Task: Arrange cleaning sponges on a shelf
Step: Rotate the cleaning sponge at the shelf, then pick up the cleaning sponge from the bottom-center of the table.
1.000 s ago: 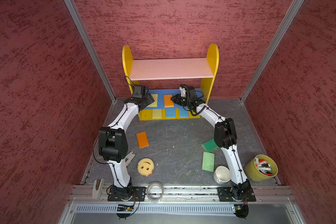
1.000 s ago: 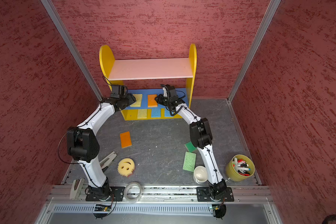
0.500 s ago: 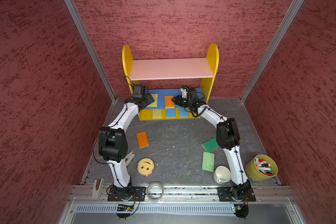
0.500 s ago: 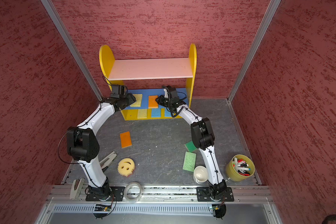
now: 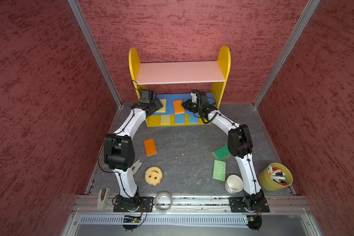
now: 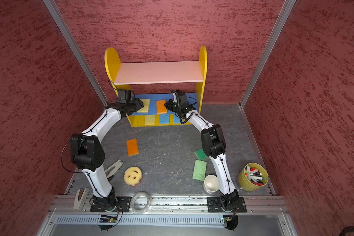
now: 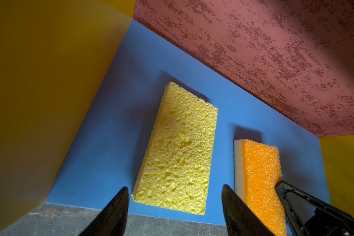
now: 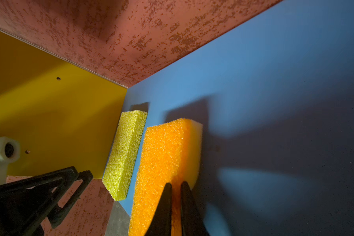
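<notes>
Top views show the shelf (image 5: 223,61) standing against the back wall. On its blue board lie a yellow sponge (image 5: 162,105) toward the left panel and an orange sponge (image 5: 177,106) near the middle, apart from each other. On the yellow base, a lower yellow sponge (image 5: 165,119), a blue sponge (image 5: 179,118) and a second blue sponge (image 5: 193,118) lie in a row. The left tool (image 5: 159,104) is at the yellow sponge's near left corner. The right tool (image 5: 182,104) is at the orange sponge's right edge. On the table (image 5: 182,143) lie a loose orange sponge (image 5: 150,146), a smiley sponge (image 5: 153,175), a dark green sponge (image 5: 221,152) partly under the right arm, and a light green sponge (image 5: 219,170) near a mug (image 5: 234,183). A tape ring (image 5: 163,202) rests on the front rail

Left wrist view: the left tool (image 7: 175,187) is spread wide and grips nothing. The yellow sponge (image 7: 178,147) lies flat on the blue board, its near end just past the gap. Beside it lies the orange sponge (image 7: 260,175), white underneath, with a right tool finger (image 7: 294,196) at the middle of its right edge

Right wrist view: the right tool (image 8: 176,183) has its fingers almost pressed together, with only a thin slit between. The tips overlap the orange sponge's (image 8: 166,151) right side, but I cannot tell whether they nip any foam. The yellow sponge (image 8: 127,151) lies beyond, with the spread left tool (image 8: 39,194) nearby
</notes>
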You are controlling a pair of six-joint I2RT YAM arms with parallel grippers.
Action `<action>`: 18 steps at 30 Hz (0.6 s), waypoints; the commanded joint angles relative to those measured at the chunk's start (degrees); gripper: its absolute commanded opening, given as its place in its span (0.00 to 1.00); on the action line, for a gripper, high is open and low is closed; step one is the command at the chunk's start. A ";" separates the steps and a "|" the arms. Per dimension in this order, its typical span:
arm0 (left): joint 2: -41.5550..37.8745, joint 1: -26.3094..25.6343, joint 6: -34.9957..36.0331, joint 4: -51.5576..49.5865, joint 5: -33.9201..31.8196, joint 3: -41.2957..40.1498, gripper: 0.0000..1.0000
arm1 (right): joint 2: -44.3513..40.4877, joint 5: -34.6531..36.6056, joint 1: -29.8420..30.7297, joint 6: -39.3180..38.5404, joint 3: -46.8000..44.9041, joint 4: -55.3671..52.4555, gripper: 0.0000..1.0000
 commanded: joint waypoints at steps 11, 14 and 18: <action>-0.28 -0.28 0.00 1.60 0.47 -0.32 0.71 | 1.43 4.31 0.36 5.26 1.47 4.27 0.13; -0.15 -0.30 -0.12 1.69 0.47 -0.43 0.71 | 1.69 4.46 0.58 5.47 1.47 4.30 0.14; -0.13 -0.30 -0.20 1.67 0.48 -0.46 0.71 | 1.59 5.30 1.12 5.52 0.95 4.33 0.15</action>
